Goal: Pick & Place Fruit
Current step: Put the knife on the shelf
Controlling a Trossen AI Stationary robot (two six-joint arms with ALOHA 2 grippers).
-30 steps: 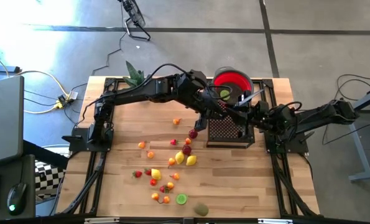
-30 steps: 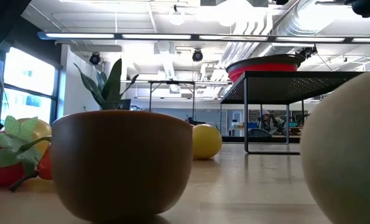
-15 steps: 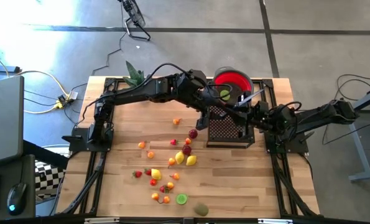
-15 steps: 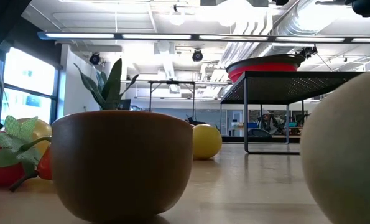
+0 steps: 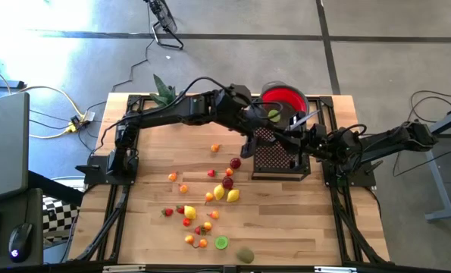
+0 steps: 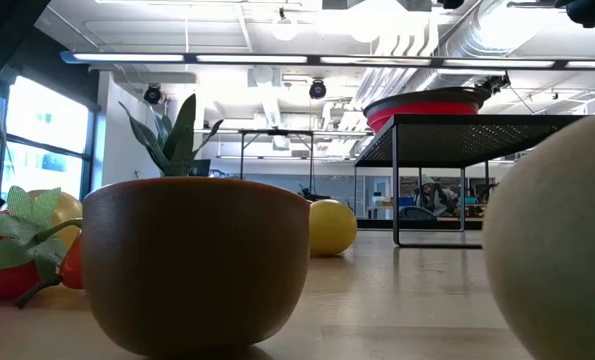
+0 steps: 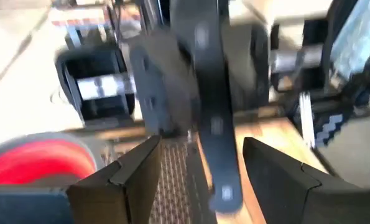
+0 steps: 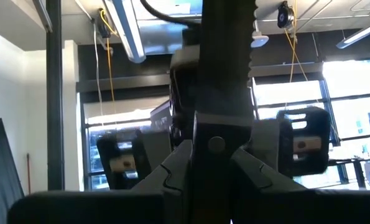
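1. Fingers (image 7: 125, 180) of the left gripper (image 7: 200, 142) were seen spread well apart, and nothing was held between them.
2. Position of that gripper was over the far right part of the table (image 5: 149, 227), above the middle of the black mesh rack (image 5: 274, 159) and just beside the red bowl (image 5: 293, 97).
3. One green fruit (image 5: 274, 115) was seen lying inside the bowl, close to the open fingers and on their far side.
4. The remaining fruit was spread over the bare wood on the other side of the gripper, toward the near edge of the table and somewhat to the left.
5. The nearest pieces were a dark red fruit (image 5: 235, 162) just beside the rack's left edge and a small orange fruit (image 5: 215, 148) a little farther left; the main cluster (image 5: 225, 191) lay beyond them, and a few more lay near the front edge.
6. The dark red fruit looked round, so no long axis was judged to matter for a grip on it; the yellow fruit (image 5: 233, 195) in the cluster looked oval, but its direction could not be made out.
7. The right gripper (image 5: 301, 141) was held over the rack's right side, so the left arm was judged the nearer one for the loose fruit.
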